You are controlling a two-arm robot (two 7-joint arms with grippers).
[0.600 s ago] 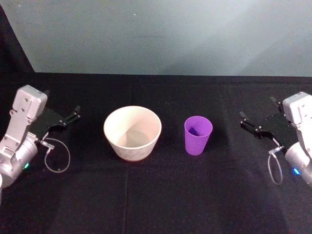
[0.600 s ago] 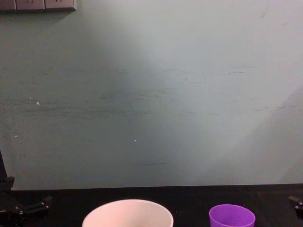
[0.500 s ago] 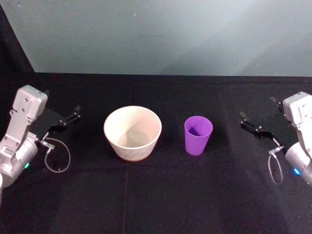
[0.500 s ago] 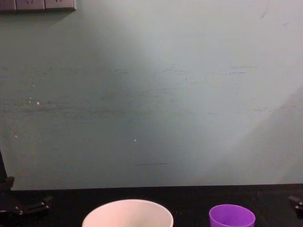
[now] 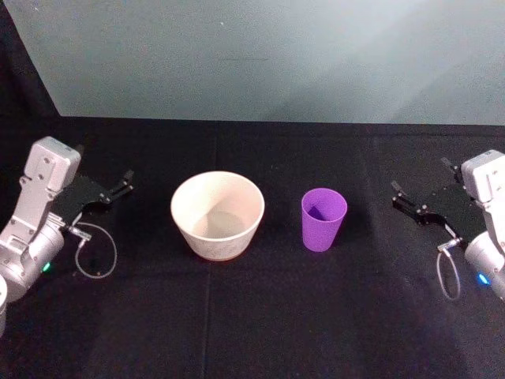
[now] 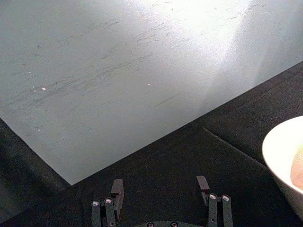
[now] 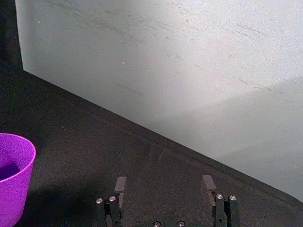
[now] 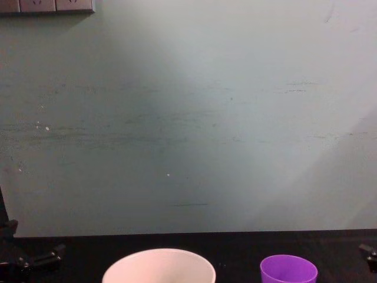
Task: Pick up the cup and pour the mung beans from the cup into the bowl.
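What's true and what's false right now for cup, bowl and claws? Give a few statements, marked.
1. The cup stands upright, right of the bowl and apart from it. True.
2. The right claw is shut on the cup. False: it is open, holds nothing and sits off to the cup's right.
3. The left claw is open, to the left of the bowl. True.
4. The bowl lies tipped on its side. False: it stands upright on the black table, mouth up.
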